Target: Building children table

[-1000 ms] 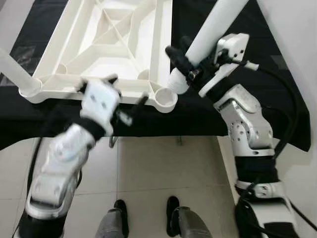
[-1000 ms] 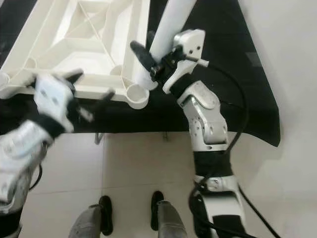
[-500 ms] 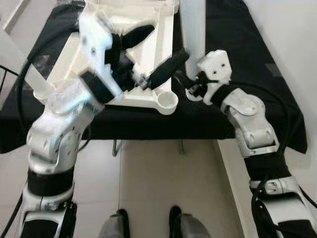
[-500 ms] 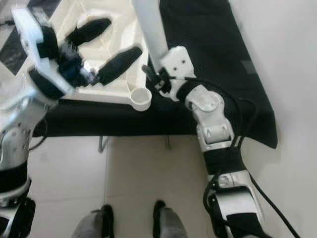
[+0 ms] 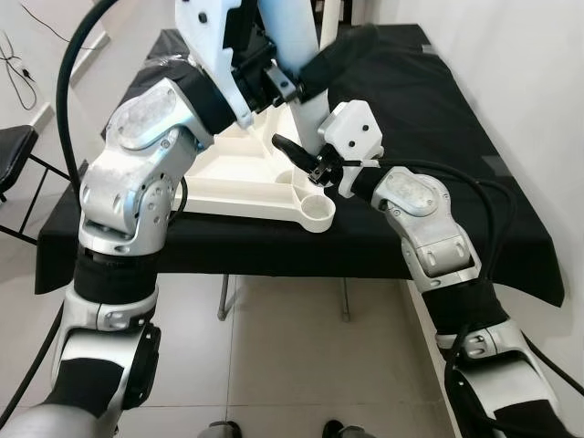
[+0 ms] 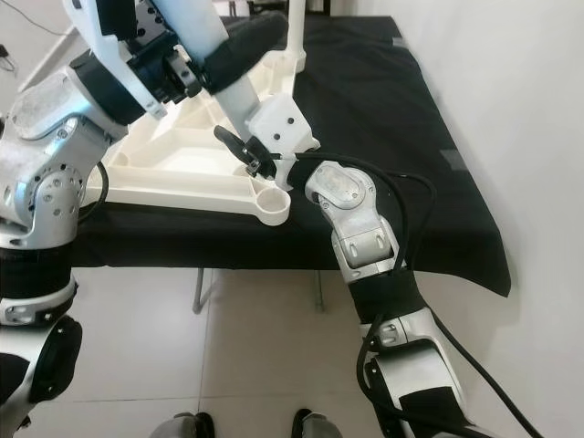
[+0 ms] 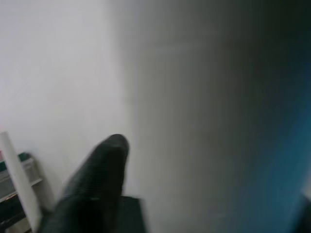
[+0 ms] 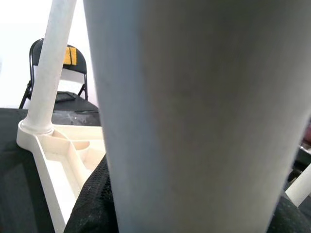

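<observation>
White plastic tabletop (image 5: 239, 178) lay upside down on a table under a black cloth (image 5: 429, 119). Its near corner socket (image 5: 317, 209) was empty. One leg (image 6: 294, 32) stood fitted in a far corner; the right wrist view showed another leg (image 8: 48, 68) seated in a socket. Tiled floor (image 5: 283, 338) lay below, a white wall (image 5: 529, 82) to the right, and a black folding chair (image 8: 54, 73) stood beyond the table. Left gripper (image 5: 292, 73) was raised over the tabletop, its fingers (image 5: 342, 50) closed around a loose leg (image 5: 297, 55). Right gripper (image 5: 306, 155) clamped the same leg lower down, just above the empty socket.
</observation>
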Tool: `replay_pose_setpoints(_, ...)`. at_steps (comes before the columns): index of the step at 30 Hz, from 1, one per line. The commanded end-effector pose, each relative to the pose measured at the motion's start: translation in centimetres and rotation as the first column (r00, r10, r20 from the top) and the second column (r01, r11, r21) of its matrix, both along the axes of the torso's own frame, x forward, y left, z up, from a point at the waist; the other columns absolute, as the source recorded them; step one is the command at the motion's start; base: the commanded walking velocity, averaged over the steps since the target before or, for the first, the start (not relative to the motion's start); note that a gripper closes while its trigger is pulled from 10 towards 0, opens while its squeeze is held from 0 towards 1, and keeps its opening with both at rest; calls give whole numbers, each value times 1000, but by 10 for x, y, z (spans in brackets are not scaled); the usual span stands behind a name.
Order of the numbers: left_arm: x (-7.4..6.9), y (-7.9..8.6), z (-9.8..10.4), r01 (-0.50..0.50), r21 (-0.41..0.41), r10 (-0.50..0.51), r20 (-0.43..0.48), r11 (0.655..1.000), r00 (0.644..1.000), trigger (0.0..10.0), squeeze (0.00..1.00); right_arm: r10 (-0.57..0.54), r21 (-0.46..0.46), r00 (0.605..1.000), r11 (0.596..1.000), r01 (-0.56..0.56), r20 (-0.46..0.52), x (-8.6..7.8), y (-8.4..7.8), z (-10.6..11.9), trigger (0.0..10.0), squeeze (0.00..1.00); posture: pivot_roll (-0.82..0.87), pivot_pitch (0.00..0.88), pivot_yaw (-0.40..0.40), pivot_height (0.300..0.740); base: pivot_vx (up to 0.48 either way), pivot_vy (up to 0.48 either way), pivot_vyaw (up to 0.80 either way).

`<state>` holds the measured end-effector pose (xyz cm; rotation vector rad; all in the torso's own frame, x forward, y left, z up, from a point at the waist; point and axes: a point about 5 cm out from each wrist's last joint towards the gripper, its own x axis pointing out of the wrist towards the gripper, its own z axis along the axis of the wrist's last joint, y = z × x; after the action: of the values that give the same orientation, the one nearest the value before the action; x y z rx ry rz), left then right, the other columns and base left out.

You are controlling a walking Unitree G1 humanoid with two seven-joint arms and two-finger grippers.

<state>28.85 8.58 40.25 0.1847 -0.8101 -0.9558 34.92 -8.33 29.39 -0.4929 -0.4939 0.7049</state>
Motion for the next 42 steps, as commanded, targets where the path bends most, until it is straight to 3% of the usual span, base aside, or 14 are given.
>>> replay_pose_setpoints(1,1,4,7,-3,-25,3,23,1000,1000,0,0,25,-52,999,998,-24,27,-3,9,-4,10000,0,49,90,-5,740,0,0,0)
replay_pose_setpoints(12,0,7,4,124,37,-124,-14,992,992,0,0,-27,-38,999,999,26,-36,9,5,-15,10000,0,57,91,-11,740,0,0,0)
replay_pose_setpoints(13,-2,5,-1,203,82,-199,-59,976,978,0,0,26,-18,997,999,-27,-79,8,5,-17,10000,1000,58,93,-13,740,0,0,0)
replay_pose_setpoints(19,-8,2,-19,434,247,-391,-204,866,897,0,0,232,-69,965,968,-241,-121,-8,13,-22,10000,1000,58,90,-12,740,0,0,0)
replay_pose_setpoints(21,-11,2,-25,508,296,-444,-258,809,858,0,0,276,-99,953,952,-288,-122,-12,15,-23,10000,1000,58,89,-12,740,0,0,0)
replay_pose_setpoints(22,-15,2,-30,568,356,-486,-298,742,822,0,0,325,-151,933,925,-348,-156,-17,16,-28,10000,1000,54,88,-14,740,0,0,0)
replay_pose_setpoints(23,-18,2,-33,624,407,-525,-338,667,781,0,0,366,-196,908,893,-404,-201,-21,18,-33,10000,16,51,88,-18,740,0,0,0)
replay_pose_setpoints(25,-18,2,-33,624,407,-525,-338,667,781,0,0,366,-196,908,893,-404,-201,-21,18,-33,10000,16,51,88,-18,740,0,0,0)
replay_pose_setpoints(28,-28,2,-35,710,501,-602,-391,495,696,0,0,433,-230,848,830,-507,-305,-28,22,-45,10000,0,45,87,-21,740,0,0,0)
replay_pose_setpoints(29,-28,2,-35,710,501,-602,-391,495,696,0,0,433,-230,848,830,-507,-305,-28,22,-45,10000,0,45,87,-21,740,0,0,0)
replay_pose_setpoints(30,-31,4,-37,725,527,-623,-401,443,672,0,0,455,-213,832,821,-530,-317,-30,24,-46,1647,0,38,86,-21,740,0,0,0)
replay_pose_setpoints(33,-34,5,-39,735,543,-639,-405,407,654,0,0,474,-190,822,817,-544,-317,-31,26,-45,1647,0,38,86,-21,740,0,0,0)
replay_pose_setpoints(34,-35,6,-40,742,549,-648,-411,385,641,0,0,487,-171,814,814,-554,-317,-31,27,-43,0,0,38,86,-21,740,0,0,0)
replay_pose_setpoints(42,-40,10,-50,780,536,-691,-428,324,582,0,0,519,-91,787,813,-574,-333,-31,25,-41,0,0,31,89,-22,740,0,0,0)
